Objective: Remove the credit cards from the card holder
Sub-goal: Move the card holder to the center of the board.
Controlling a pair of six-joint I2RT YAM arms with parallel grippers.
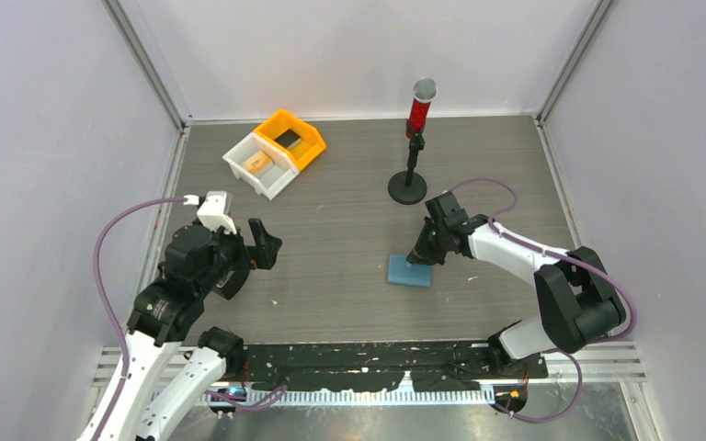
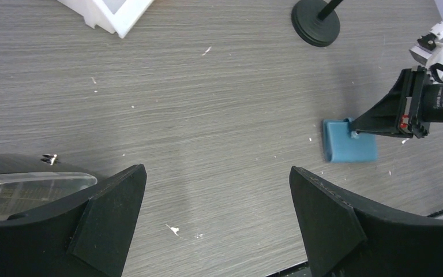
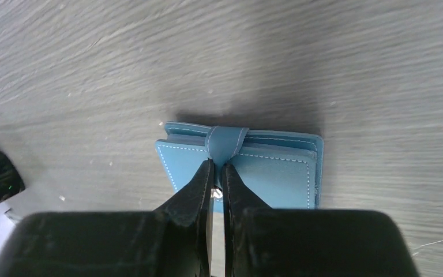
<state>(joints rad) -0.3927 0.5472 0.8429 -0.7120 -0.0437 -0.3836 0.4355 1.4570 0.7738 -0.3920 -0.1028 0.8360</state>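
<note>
The light-blue card holder (image 1: 410,272) lies flat and closed on the table right of centre; it also shows in the left wrist view (image 2: 349,149) and the right wrist view (image 3: 271,170). My right gripper (image 1: 415,260) (image 3: 218,164) is down on it, its jaws nearly together, pinching the holder's closing strap (image 3: 226,141). A dark card (image 1: 287,138) lies in the orange bin (image 1: 305,147). A tan card (image 1: 257,163) lies in the white bin (image 1: 271,181). My left gripper (image 1: 262,243) (image 2: 217,170) is open and empty, above bare table left of the holder.
The two bins stand together at the back left; a corner of the white bin shows in the left wrist view (image 2: 115,11). A microphone stand (image 1: 411,147) with a round black base (image 2: 316,23) stands behind the holder. Grey walls enclose the table.
</note>
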